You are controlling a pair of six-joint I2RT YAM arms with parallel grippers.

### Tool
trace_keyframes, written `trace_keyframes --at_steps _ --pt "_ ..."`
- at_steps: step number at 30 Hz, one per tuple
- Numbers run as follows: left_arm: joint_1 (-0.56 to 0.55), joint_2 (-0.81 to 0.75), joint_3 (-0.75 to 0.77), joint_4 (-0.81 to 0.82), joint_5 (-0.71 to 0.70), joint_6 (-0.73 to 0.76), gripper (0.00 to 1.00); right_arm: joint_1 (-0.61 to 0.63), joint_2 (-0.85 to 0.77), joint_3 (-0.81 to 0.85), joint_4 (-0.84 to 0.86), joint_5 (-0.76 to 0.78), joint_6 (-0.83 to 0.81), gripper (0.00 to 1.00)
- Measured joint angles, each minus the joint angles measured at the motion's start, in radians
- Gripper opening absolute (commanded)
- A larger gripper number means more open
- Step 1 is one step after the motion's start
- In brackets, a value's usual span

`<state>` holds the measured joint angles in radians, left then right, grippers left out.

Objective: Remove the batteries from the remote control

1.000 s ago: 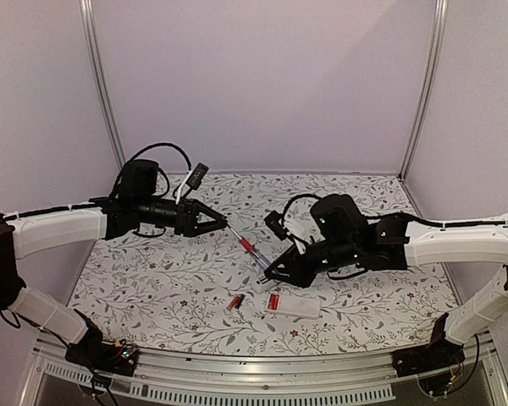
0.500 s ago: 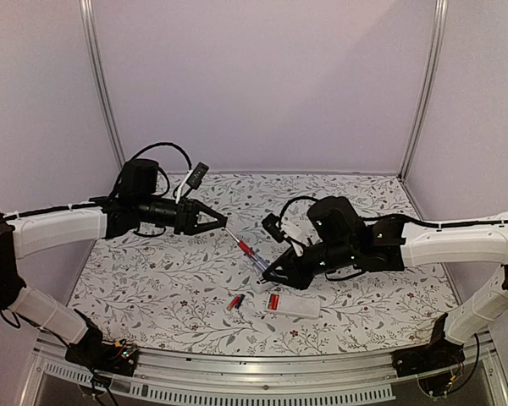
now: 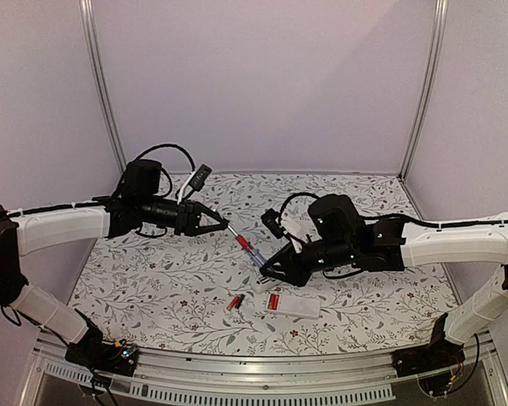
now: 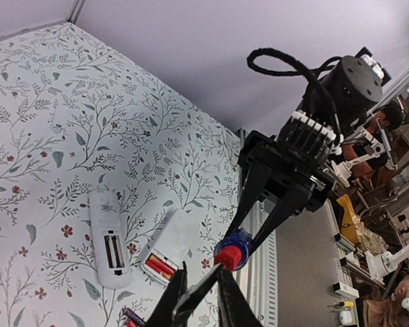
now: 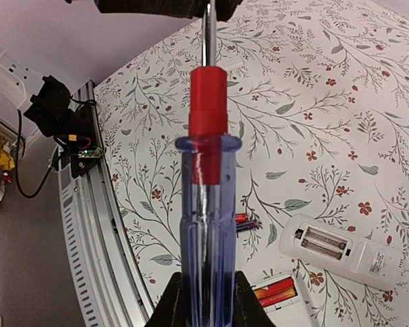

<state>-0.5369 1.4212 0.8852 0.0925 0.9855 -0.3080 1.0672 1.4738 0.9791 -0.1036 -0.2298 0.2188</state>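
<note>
The screwdriver (image 3: 250, 248) hangs over the table (image 3: 152, 279). The right pincer (image 5: 208, 300) is clamped on its blue handle, and the left pincer (image 4: 201, 276) looks closed on the thin metal shaft. The remote control (image 4: 109, 238) lies below at about 6 o'clock, recess up. Red batteries (image 4: 160, 267) sit in a white piece (image 4: 180, 231) just beside it.

If the right pincer lets go, the smooth shaft may slip. The heavy handle could then swing down and knock the remote control or scatter the batteries.

Logged on floral table (image 3: 152, 279): remote control (image 4: 112, 248), recess up; white holder (image 4: 180, 235) with batteries (image 4: 162, 266); two loose batteries (image 3: 234, 302).
</note>
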Motion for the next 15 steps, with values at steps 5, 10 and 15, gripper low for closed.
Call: trace_keyframes --at_steps 5,10,15 --pt "0.0 0.0 0.001 0.0 0.016 -0.009 0.07 0.002 0.0 0.0 0.001 0.007 -0.008 0.0" --pt "0.0 0.0 0.008 0.002 0.047 -0.023 0.0 0.003 0.001 0.0 -0.002 0.011 -0.03 0.0" --pt "0.0 0.0 0.01 0.019 0.062 -0.041 0.0 0.006 0.001 0.0 0.005 0.042 -0.033 0.18"
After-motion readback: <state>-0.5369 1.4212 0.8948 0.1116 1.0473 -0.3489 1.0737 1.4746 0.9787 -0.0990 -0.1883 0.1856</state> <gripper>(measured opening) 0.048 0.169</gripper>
